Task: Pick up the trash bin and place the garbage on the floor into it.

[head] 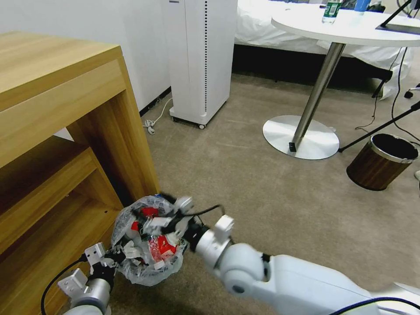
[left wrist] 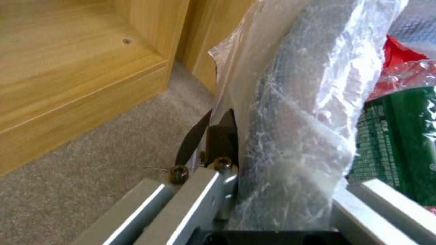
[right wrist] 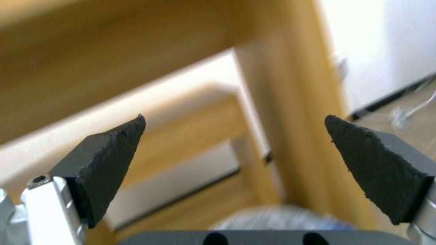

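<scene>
- The trash bin hangs low beside the wooden shelf unit, just above the floor. The left tool grips it by the rim, its jaws closed on the bag liner and the wall beneath.
- The right tool sits over the bin's mouth with its fingers spread wide and nothing between them.
- The garbage is piled to the brim: red wrappers, white scraps, and what is probably a green-label bottle pressed against the liner.
- Risk: the hold is a one-sided pinch on slippery plastic. A tilt or jolt could let the liner slide, so that the bin sags or drops.
- Risk: with the load this high, tipping would spill pieces back onto the carpet.
- Risk: the shelf unit's upright stands just beside the bin. A swing that way could knock it.
- Further off: a white appliance with a cord on the floor, a round tabletop on a metal pedestal, and a brown wood-grain bin, all well apart.
</scene>
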`<state>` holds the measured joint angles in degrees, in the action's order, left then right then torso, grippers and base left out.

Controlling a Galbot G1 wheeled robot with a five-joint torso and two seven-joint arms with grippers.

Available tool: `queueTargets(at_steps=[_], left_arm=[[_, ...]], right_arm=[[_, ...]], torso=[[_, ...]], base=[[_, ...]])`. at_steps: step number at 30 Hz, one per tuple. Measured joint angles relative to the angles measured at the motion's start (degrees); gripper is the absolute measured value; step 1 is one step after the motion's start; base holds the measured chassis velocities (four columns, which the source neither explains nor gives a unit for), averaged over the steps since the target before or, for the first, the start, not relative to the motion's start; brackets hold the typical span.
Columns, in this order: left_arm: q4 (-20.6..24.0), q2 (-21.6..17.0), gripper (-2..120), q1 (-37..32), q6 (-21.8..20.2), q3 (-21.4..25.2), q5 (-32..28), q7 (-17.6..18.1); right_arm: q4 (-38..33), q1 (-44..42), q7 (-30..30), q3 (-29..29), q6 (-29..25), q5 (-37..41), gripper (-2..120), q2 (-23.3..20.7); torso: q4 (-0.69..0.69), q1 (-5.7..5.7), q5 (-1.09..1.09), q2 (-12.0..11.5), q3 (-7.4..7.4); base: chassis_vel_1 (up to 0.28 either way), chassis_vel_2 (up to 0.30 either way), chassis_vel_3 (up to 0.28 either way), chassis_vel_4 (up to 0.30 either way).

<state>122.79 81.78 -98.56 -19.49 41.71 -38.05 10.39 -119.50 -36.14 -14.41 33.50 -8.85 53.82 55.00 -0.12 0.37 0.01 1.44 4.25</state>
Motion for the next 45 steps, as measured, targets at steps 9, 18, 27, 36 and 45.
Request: queueTargets(at_steps=[9,18,27,36,45], left_arm=[[1.71,-4.80,0,-0.54,-4.61,1.06,-6.94,4.28],[0.66,-12.61,0,0.15,-11.30,1.21,-18.61,11.24],[-2.46,-16.71,0,2.34,-13.44,-0.04,-25.67,15.41],[-3.41,-17.05,0,3.85,-14.11,-1.02,-26.92,17.38],[-3.63,-16.79,18,3.44,-11.86,-0.76,-23.31,15.08]], right_arm=[[-6.89,-7.65,0.35,-15.44,-0.28,0.01,100,-5.46],[-10.16,-15.69,0.24,-30.15,-0.44,0.76,100,-8.18],[-11.49,-22.22,-0.04,-38.16,-0.36,-0.27,100,-9.26],[-10.85,-23.93,-0.01,-39.81,-0.41,-1.34,100,-9.16],[-9.69,-24.95,-0.04,-39.74,-0.68,-2.97,100,-7.91]], torso=[[0.00,0.00,-0.01,0.00,0.00],[0.00,0.00,0.00,0.00,0.00],[0.00,0.00,0.00,0.00,0.00],[0.00,0.00,-0.01,0.00,0.00],[0.00,0.00,0.00,0.00,0.00]], base=[[0.000,0.000,0.000,0.000],[0.000,0.000,0.000,0.000],[0.000,0.000,0.000,0.000],[0.000,0.000,0.000,0.000],[0.000,0.000,0.000,0.000]])
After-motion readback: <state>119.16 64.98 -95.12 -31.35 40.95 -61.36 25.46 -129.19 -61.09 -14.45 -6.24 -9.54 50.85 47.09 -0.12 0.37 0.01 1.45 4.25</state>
